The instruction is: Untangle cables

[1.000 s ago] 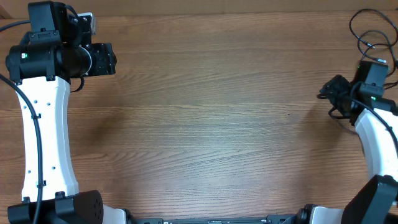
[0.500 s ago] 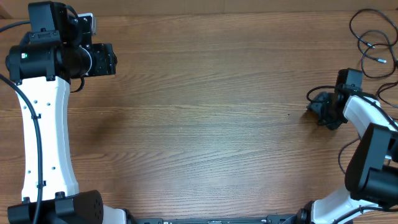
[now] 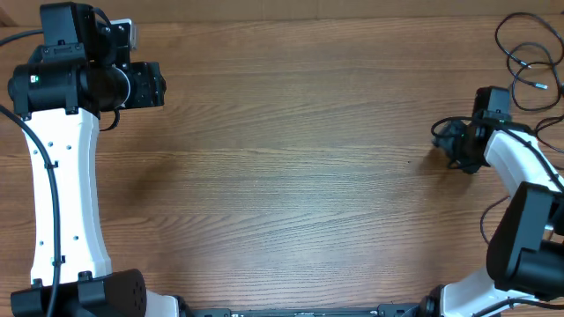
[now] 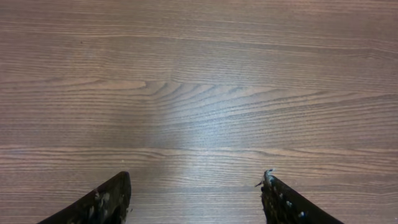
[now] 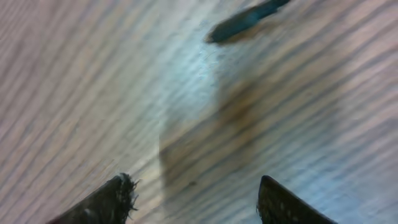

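The cables [image 3: 522, 51] lie as a loose black tangle on the wood at the far right corner, with small light plug tips [image 3: 542, 86] showing. My right gripper [image 3: 447, 141] hangs left of and nearer than the tangle, apart from it. In the blurred right wrist view the right gripper [image 5: 196, 186] is open with only wood between its fingers. A dark bluish plug-like end [image 5: 249, 18] lies ahead of it. My left gripper [image 3: 148, 85] is at the far left. The left wrist view shows the left gripper [image 4: 196, 186] open over bare wood.
The wooden table [image 3: 291, 176] fills the overhead view. The white left arm [image 3: 62, 185] runs along the left side and the white right arm [image 3: 529, 185] along the right edge. Thicker black arm wires hang beside both arms.
The right arm has swung its gripper leftward, away from the right edge and the tangle, and its jaws have narrowed a little. The left arm has not moved.
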Robot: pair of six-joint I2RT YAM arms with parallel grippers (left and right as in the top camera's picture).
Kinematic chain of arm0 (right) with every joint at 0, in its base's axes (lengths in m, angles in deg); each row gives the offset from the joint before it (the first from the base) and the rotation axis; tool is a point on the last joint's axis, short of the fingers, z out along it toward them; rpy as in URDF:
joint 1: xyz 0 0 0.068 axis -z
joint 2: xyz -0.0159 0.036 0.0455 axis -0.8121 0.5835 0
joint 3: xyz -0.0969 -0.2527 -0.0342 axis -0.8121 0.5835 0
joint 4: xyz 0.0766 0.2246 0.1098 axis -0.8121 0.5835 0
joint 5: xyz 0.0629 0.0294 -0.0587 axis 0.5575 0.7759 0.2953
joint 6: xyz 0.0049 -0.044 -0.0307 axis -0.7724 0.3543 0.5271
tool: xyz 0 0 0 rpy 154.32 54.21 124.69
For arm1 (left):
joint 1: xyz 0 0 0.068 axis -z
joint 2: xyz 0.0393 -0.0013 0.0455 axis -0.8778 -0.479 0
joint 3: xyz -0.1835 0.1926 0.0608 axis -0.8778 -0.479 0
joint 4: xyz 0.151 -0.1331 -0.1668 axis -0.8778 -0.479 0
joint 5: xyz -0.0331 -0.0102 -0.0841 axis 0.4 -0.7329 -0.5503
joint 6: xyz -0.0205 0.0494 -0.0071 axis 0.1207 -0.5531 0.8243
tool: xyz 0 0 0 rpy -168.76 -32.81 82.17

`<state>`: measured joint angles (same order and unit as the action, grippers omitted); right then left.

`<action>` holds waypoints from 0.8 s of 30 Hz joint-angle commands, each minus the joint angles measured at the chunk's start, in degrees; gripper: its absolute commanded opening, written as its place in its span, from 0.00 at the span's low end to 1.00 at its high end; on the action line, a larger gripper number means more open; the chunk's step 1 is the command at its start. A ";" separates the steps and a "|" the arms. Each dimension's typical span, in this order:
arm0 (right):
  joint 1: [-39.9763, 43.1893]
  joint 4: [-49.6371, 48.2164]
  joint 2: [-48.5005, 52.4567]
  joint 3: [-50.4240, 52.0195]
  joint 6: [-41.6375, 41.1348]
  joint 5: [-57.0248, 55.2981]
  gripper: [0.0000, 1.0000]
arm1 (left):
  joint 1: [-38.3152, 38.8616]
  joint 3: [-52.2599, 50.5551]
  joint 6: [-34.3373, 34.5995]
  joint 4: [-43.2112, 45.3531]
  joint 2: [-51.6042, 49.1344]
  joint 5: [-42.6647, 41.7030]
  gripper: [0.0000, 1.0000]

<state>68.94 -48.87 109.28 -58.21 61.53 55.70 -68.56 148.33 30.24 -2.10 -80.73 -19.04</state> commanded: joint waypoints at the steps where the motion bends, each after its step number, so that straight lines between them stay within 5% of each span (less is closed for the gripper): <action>1: 2.29 0.79 -0.11 0.31 -0.04 -3.17 0.04 | -0.24 -0.13 -0.09 -0.15 -0.24 -0.70 0.67; 24: 20.90 -14.99 8.31 7.41 6.51 -2.51 0.04 | -0.26 -0.13 -0.09 -0.42 -0.24 -0.70 0.67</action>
<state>87.54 -64.48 113.13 -52.18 66.64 51.98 -68.56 148.33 30.24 -2.50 -80.73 -19.04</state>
